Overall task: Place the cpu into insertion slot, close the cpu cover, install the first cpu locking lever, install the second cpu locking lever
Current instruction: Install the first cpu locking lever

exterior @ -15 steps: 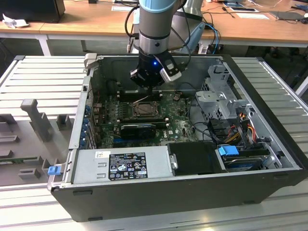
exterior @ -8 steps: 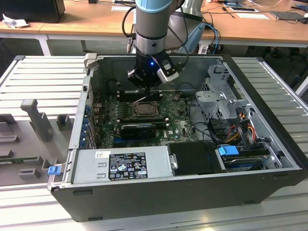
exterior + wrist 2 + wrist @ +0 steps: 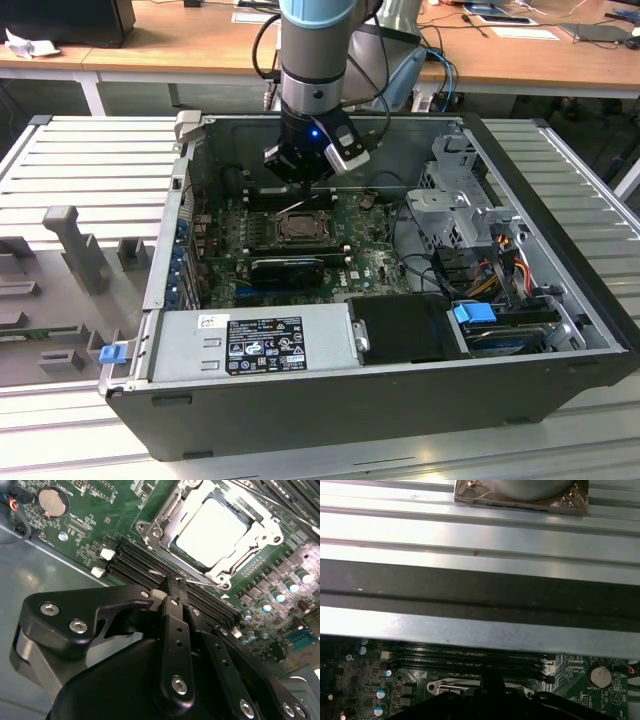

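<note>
Second wrist view shows the cpu (image 3: pixel 212 532) seated under the cpu cover (image 3: pixel 165 522); jaws clenched together.

A robotics lab: an opened computer case (image 3: pixel 400 400) on slatted aluminium table (image 3: pixel 90 160), cluttered desks (image 3: pixel 180 45) behind.

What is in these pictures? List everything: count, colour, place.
Open dark grey computer case: one, on the ribbed silver metal table.
Green circuit board: one, on the case floor.
Dark-framed square insertion slot: one, mid-board.
Pale silvery square cpu: one, lying in the slot.
Silvery metal cpu cover: one, framing the cpu.
Long black card: one, beside the slot.
Large grey labelled box: one, along the case's near wall.
Round silver coin cell: one, on the board.
Black pincer: one, low over the board beside the slot.
</note>
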`<state>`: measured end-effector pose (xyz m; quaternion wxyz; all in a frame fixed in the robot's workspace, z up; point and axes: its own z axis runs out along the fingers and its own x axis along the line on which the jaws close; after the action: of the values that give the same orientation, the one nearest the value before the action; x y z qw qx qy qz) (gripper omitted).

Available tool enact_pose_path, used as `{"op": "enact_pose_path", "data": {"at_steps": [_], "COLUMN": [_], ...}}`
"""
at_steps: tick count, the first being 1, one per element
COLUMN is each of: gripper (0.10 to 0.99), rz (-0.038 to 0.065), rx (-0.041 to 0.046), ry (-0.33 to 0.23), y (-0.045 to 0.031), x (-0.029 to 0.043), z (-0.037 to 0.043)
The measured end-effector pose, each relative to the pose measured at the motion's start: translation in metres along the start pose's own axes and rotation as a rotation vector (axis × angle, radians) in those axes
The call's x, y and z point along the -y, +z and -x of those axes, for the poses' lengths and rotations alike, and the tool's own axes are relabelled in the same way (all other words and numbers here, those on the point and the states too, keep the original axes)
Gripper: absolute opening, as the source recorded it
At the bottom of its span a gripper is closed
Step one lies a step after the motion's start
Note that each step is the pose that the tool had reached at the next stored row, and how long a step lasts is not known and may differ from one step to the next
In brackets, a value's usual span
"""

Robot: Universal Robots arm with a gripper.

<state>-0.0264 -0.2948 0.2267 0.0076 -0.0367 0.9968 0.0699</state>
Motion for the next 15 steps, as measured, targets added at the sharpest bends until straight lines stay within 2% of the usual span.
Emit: {"op": "enact_pose_path", "data": {"at_steps": [6,15], "gripper": [0.106,0.106], "rz": [0.000,0.000], "rx": [0.0000,-0.0001], "ry": [0.000,0.000], "y": [0.0065,0.0176], "x": [0.0013,0.0031], "z": [0.0050,0.0083]}}
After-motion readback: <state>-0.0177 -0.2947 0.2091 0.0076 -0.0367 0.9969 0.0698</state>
